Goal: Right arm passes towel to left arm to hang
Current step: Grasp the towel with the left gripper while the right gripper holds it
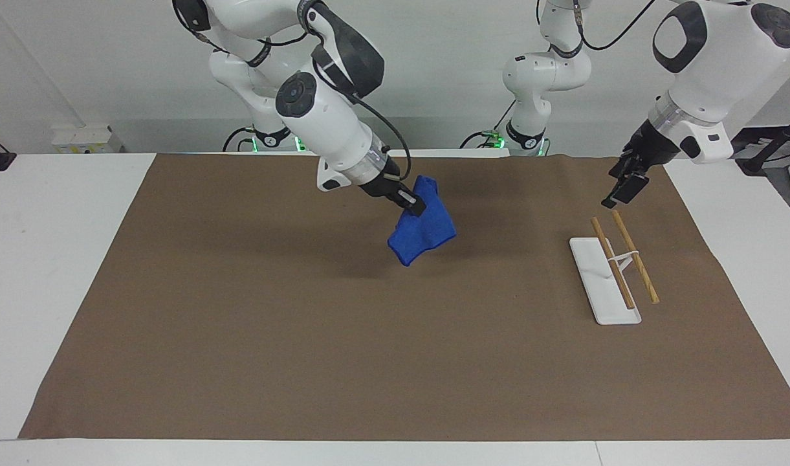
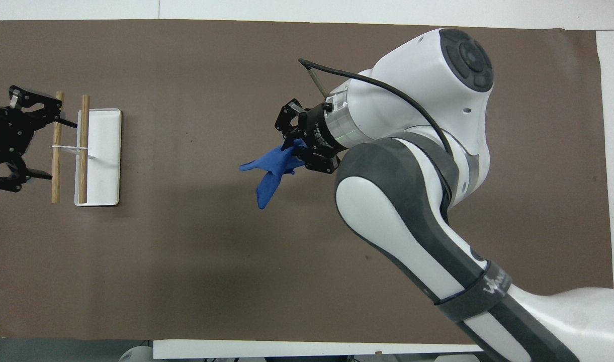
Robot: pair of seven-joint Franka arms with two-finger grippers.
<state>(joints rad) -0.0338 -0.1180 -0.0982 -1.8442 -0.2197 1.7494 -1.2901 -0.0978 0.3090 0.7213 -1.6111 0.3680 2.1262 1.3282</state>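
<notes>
**Blue cloth held aloft over the middle of the bench**

Blue and soft, the towel (image 1: 422,225) hangs in loose folds, bunched at the top and tapering to a drooping corner, clear of the brown paper sheet (image 1: 304,362) that covers the white bench (image 1: 45,259). The right tool (image 1: 413,206) is clamped on its upper edge, up in the air over the middle of the sheet. The right arm (image 1: 330,123), glossy white with dark grey bands, reaches out from its base and slopes down at the wrist, a black cable looping beside it.

Toward the left arm's end of the bench stands a rack (image 1: 611,272): a flat white rectangular base carrying two slim, round wooden rods (image 1: 634,255), parallel and joined by a thin white bracket.

The left arm (image 1: 705,71) bends down steeply, and the left tool (image 2: 20,138) hangs over the rack's rods, its black fingers (image 2: 32,100) spread wide apart and holding nothing.
</notes>
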